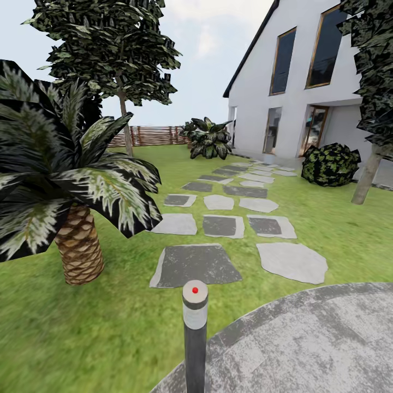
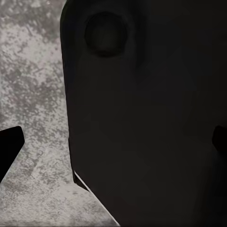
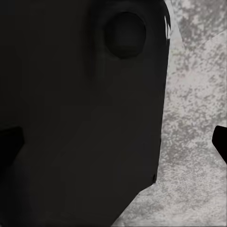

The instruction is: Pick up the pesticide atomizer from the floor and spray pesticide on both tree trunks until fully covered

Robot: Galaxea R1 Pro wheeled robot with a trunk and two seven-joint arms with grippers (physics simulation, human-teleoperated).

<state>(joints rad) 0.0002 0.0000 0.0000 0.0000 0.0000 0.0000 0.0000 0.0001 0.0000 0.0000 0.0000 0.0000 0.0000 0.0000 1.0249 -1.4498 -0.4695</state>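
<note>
The pesticide atomizer (image 1: 195,338) stands upright at the bottom centre of the head view, its light-grey cap with the red dot on top, right at the curved edge where the round grey paved patch (image 1: 322,344) meets the grass (image 1: 82,338). In both wrist views a dark robot body panel (image 2: 151,123) blocks most of the frame, with mottled grey paving (image 3: 194,127) beside it; black finger tips (image 2: 9,149) show at the frame edges, but I cannot tell whether either gripper is spread or closed.

Left of the atomizer a short palm (image 1: 79,245) crowds the lawn — its fronds reach toward the middle. Open grass and stepping stones (image 1: 194,265) run up the centre toward a white house (image 1: 305,82). One tree (image 1: 123,103) rises at upper left before a slatted fence (image 1: 150,135); the other tree's trunk (image 1: 367,177) leans at the right edge, near a dark bush (image 1: 330,164).
</note>
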